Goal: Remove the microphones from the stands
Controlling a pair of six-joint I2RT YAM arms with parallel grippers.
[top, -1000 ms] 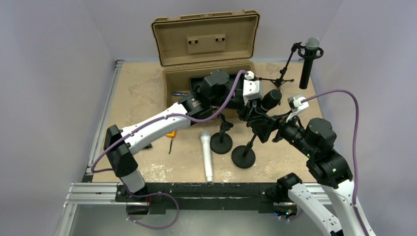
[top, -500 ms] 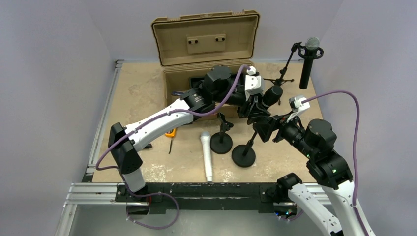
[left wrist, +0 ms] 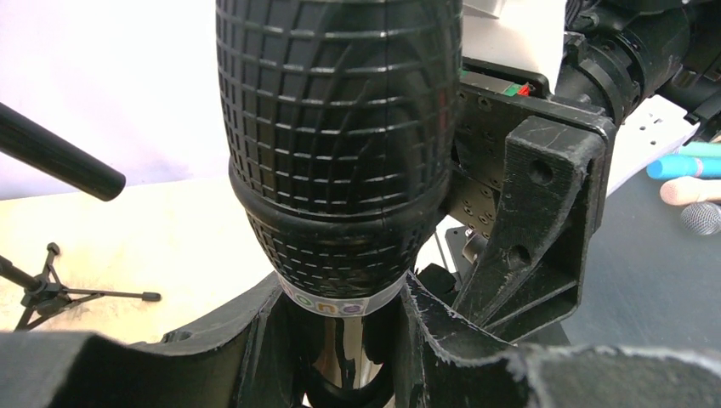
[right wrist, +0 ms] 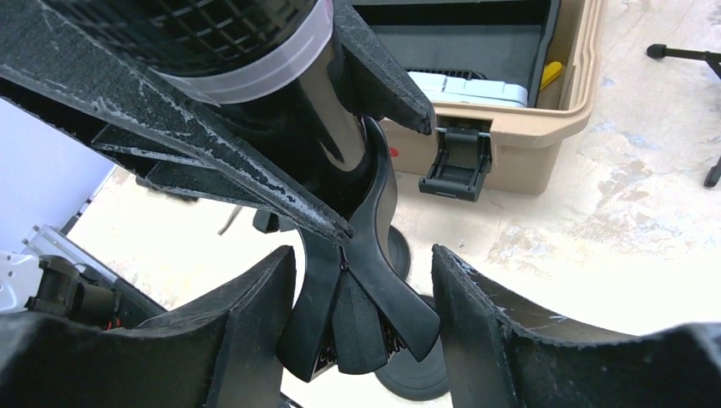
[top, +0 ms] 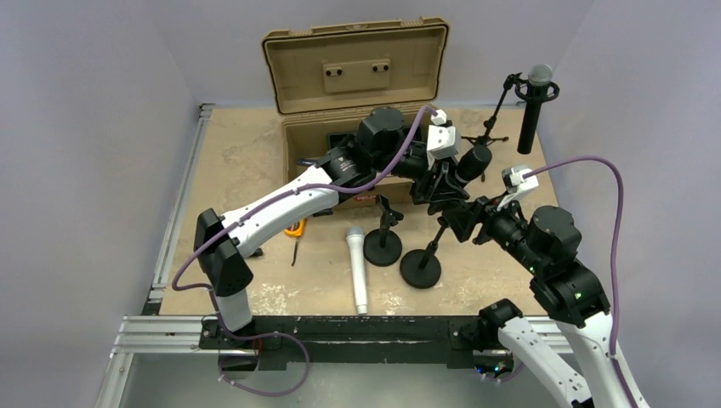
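A black microphone [top: 473, 161] with a mesh head [left wrist: 340, 144] and a glossy shaft [right wrist: 336, 119] sits at the top of a tilted black stand [top: 435, 242] with a round base [top: 421, 270]. My left gripper [top: 445, 183] is shut on the microphone's shaft just under the head, as the left wrist view [left wrist: 340, 340] shows. My right gripper [top: 459, 219] is closing on the stand's clip [right wrist: 374, 289]; in the right wrist view [right wrist: 366, 323] the clip fills the gap between the two fingers. The shaft's lower end still meets the top of the clip.
A second black stand [top: 383, 246] with nothing in it stands to the left. A white microphone [top: 358, 272] lies on the table in front. An open tan case [top: 366, 85] is at the back. A boom tripod with a black microphone [top: 534, 106] stands back right.
My left gripper has moved slightly with the microphone in it. The right gripper has shifted slightly, now closing on the stand clip.
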